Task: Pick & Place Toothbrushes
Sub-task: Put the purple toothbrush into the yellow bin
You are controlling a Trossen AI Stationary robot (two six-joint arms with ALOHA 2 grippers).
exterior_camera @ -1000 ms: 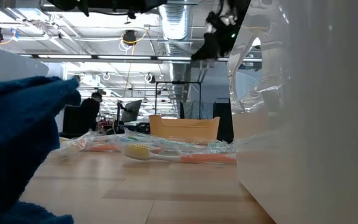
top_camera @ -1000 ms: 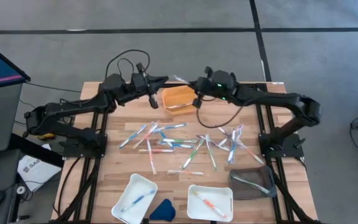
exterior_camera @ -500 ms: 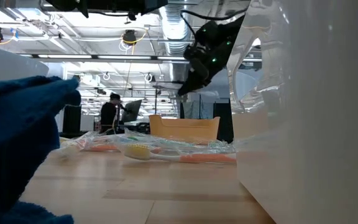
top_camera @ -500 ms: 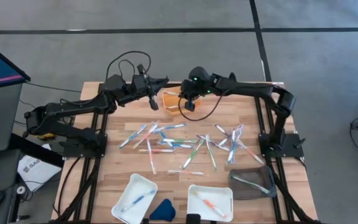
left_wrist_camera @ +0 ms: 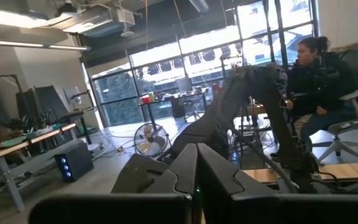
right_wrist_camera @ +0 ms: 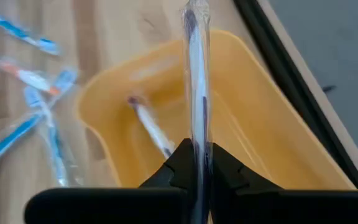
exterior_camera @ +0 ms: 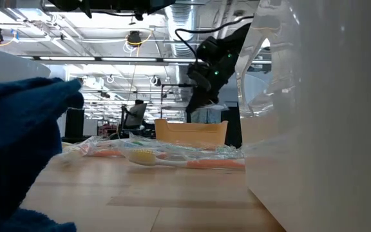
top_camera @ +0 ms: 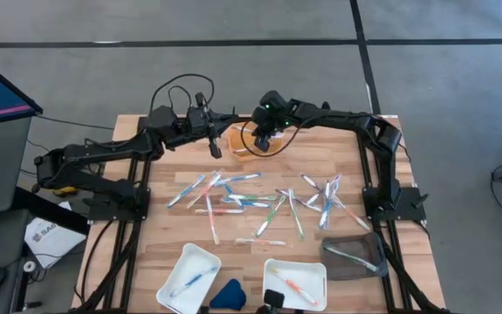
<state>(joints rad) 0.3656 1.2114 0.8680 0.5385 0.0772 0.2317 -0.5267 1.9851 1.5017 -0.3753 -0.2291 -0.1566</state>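
Grey floor with dark seam lines surrounds the wooden desk, and the low view looks across it into a large hall with ceiling lights, ducts and more workstations. Through the left wrist camera a seated person shows beyond the desk, before tall windows.

Taking the orange tray at the desk's far edge as the landmark: both arms reach toward it. The right end effector hangs directly over the tray, clenched on a wrapped toothbrush that points down into it, where one toothbrush already lies. The left end effector waits just beside the tray on the left arm's side, clenched on nothing that can be seen.

Nearer the camera side from the tray, along the desk's front edge, sit two white trays and a dark tray; each seems to hold one or two brushes. A small dark-blue wedge lies between the white trays.

Between the orange tray and those front trays, the loose toothbrushes lie scattered in blue, green, orange and clear, well over a dozen.

By this showing the task is early: a handful are sorted, one is about to be dropped, and most of the pile remains.
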